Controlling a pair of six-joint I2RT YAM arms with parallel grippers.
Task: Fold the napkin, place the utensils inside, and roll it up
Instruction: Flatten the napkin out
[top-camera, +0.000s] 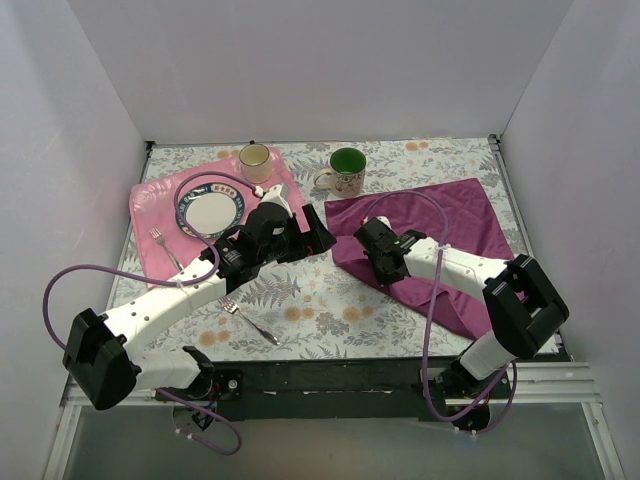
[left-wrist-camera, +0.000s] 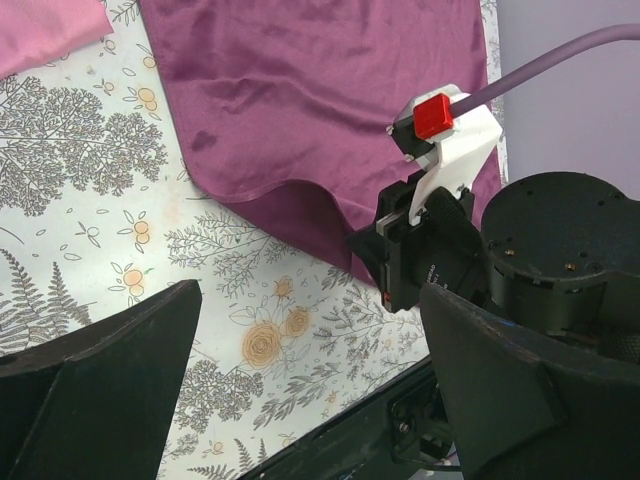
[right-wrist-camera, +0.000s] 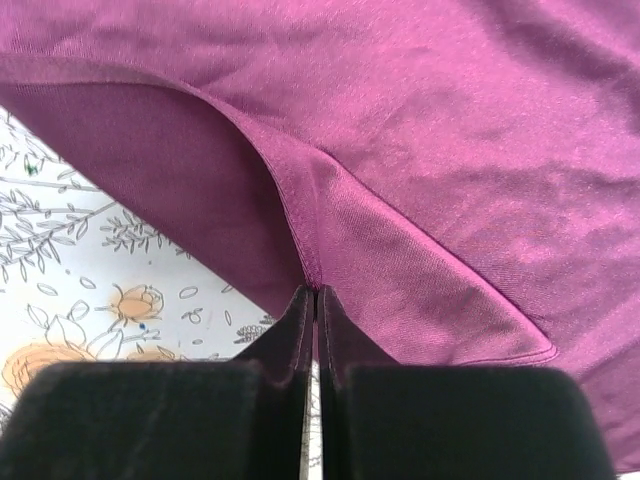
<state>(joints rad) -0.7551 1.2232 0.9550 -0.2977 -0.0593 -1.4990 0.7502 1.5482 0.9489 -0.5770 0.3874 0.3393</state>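
At the far left, a light pink cloth mat (top-camera: 150, 205) carries a slim silver metal fork (top-camera: 166, 251) towards its near edge. It also holds a round white plate with a blue-green rim (top-camera: 210, 211) and, at its far edge, a cream ceramic mug (top-camera: 255, 160). Nearer, on the floral-print tablecloth (top-camera: 330, 300), a second slim silver utensil (top-camera: 252, 324) lies aslant just beside the left arm; its head is too small to make out. The left gripper (left-wrist-camera: 310, 300) hangs over the tablecloth at the table's middle, fingers spread wide and holding nothing. Beyond it stands a white mug with a green inside (top-camera: 347, 170). The right gripper (right-wrist-camera: 317, 300) is pinched tight on the left near edge of the dark purple-magenta satin napkin (top-camera: 450, 215), where a fold stands raised. The rest of the napkin lies spread at the right of the table.
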